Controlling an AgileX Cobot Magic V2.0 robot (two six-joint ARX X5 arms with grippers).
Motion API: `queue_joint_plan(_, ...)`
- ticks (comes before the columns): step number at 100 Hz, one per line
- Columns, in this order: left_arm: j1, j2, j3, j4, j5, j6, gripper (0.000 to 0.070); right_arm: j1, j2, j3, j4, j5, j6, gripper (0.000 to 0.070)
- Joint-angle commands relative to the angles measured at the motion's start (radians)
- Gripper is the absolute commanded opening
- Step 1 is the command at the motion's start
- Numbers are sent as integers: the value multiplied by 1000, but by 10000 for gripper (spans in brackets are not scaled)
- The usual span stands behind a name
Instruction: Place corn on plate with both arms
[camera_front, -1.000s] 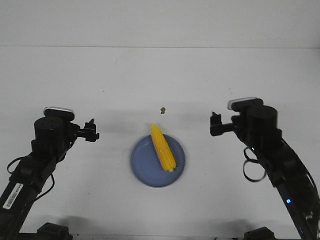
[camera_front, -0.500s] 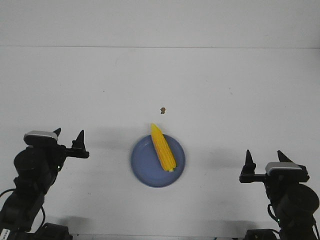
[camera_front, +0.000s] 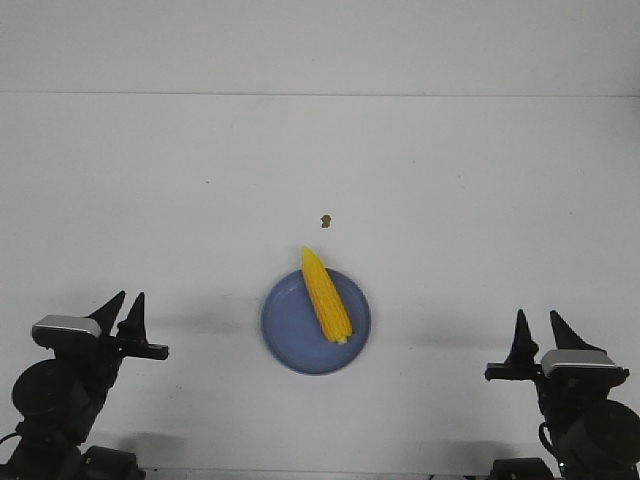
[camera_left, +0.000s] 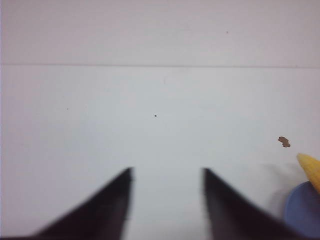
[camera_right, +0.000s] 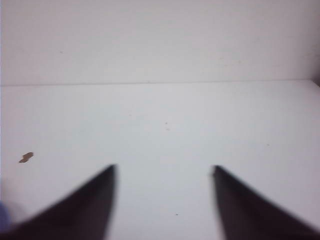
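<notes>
The yellow corn (camera_front: 326, 296) lies on the blue plate (camera_front: 290, 335) in the middle of the white table, its pointed tip reaching over the plate's far rim. My left gripper (camera_front: 128, 301) is open and empty near the front left, well apart from the plate. My right gripper (camera_front: 536, 322) is open and empty near the front right. In the left wrist view the corn tip (camera_left: 311, 171) and the plate's edge (camera_left: 302, 210) show at one side of the open gripper (camera_left: 167, 171). In the right wrist view the gripper (camera_right: 164, 168) is open over bare table.
A tiny brown speck (camera_front: 324, 220) lies on the table just beyond the corn; it also shows in the left wrist view (camera_left: 284, 142) and the right wrist view (camera_right: 26, 157). The table's far edge meets a white wall (camera_front: 320, 45).
Both arms have drawn back toward the front edge, away from the plate. The corn and the plate have not moved.
</notes>
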Motion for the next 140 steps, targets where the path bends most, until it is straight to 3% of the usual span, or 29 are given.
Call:
queue_joint_plan(1, 1, -6, 8, 6, -3, -3, 4, 0, 3, 8, 13, 3, -12, 7)
queue_joint_plan(110, 1, -13, 8, 4, -3, 11, 16, 0, 3, 8, 16, 3, -11, 0)
queue_joint_plan(124, 2, -40, -37, 69, -3, 16, 16, 0, 3, 8, 16, 3, -11, 0)
queue_joint_plan(140, 10, -127, -179, 244, -3, 22, 16, 0, 3, 8, 16, 3, -11, 0)
